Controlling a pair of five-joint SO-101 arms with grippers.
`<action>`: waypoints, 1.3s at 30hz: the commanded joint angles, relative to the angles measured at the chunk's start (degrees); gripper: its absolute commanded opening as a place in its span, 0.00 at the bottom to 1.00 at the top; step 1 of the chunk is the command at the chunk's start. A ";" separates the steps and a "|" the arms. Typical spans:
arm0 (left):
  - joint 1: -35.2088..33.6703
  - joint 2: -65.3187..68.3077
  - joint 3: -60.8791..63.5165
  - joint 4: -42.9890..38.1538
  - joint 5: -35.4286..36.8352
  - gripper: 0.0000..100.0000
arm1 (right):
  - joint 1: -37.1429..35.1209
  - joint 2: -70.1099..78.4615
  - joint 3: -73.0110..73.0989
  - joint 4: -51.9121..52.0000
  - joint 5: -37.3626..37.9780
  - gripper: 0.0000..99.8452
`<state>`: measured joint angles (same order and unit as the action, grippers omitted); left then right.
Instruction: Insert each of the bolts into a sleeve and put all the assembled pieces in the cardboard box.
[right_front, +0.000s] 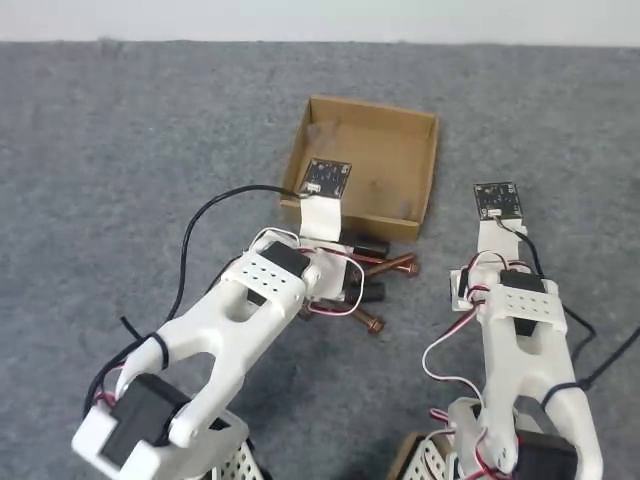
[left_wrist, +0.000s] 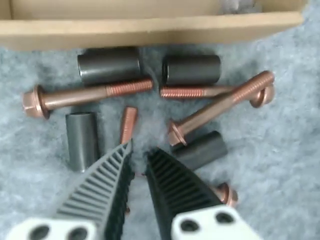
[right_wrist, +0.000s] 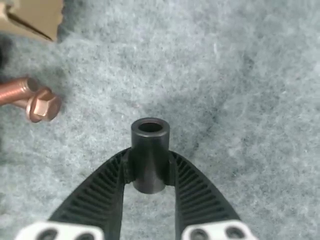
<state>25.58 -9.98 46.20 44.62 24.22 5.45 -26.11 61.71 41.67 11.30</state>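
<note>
Several copper bolts and dark sleeves lie in a pile in front of the cardboard box (right_front: 365, 226). In the left wrist view, sleeves (left_wrist: 109, 65) (left_wrist: 191, 69) lie along the box wall (left_wrist: 150, 30), and another sleeve (left_wrist: 82, 140) lies beside a partly hidden bolt (left_wrist: 128, 125). My left gripper (left_wrist: 137, 157) hovers over the pile, its jaws a narrow gap apart with nothing between them. The partly hidden bolt runs under one fingertip. Right of the pile, over bare carpet, my right gripper (right_wrist: 149, 165) is shut on a black sleeve (right_wrist: 149, 150) with its bore showing.
Long bolts (left_wrist: 85, 95) (left_wrist: 220, 102) cross the pile, and one more sleeve (left_wrist: 200, 150) lies near a bolt head (left_wrist: 226, 194). A bolt head (right_wrist: 42, 106) and a box corner (right_wrist: 35, 17) sit to one side of the held sleeve. Grey carpet (right_front: 120, 160) surrounds everything.
</note>
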 joint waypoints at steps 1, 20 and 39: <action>-0.18 -0.26 -0.48 -1.93 0.44 0.03 | -0.66 0.22 -0.18 -0.84 1.23 0.01; -3.16 5.89 -3.30 -2.20 0.62 0.14 | -0.66 0.22 -0.18 -0.84 1.32 0.01; -0.09 19.43 -17.01 10.73 -4.04 0.01 | -0.66 0.22 -0.18 -0.84 1.32 0.01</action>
<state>24.53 10.24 30.64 54.64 23.69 5.45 -26.11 61.71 41.67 11.30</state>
